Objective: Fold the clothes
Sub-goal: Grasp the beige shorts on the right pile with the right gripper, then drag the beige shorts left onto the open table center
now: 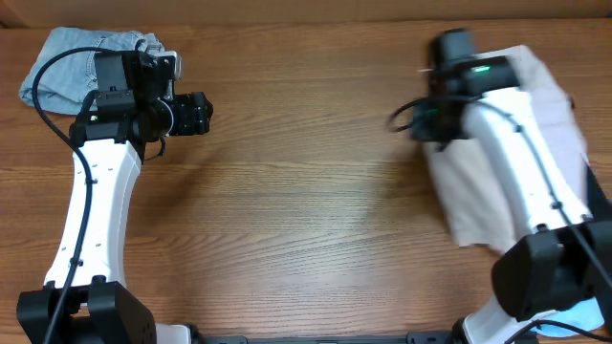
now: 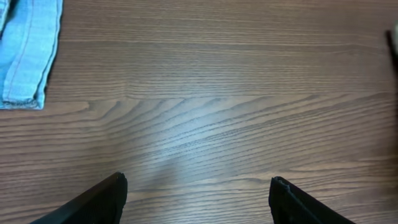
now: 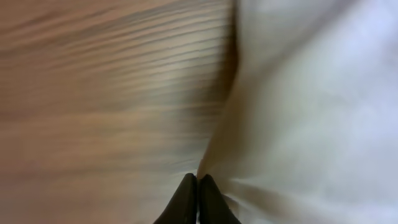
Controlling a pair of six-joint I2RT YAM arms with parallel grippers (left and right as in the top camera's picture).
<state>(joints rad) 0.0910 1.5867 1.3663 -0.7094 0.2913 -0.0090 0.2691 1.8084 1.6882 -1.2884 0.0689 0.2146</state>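
Left gripper (image 2: 198,200) stands wide, nothing between its fingers, over the bare wood table (image 1: 306,220). Light-blue denim shorts (image 1: 57,72) lie bunched at the far left corner, beside my left wrist and apart from the fingers. Right gripper (image 3: 198,198) is pinched fully together, tips holding the edge of the beige shorts (image 1: 473,205) (view is blurred). Beige shorts hang from my right gripper over the table's right side, partly under my right arm.
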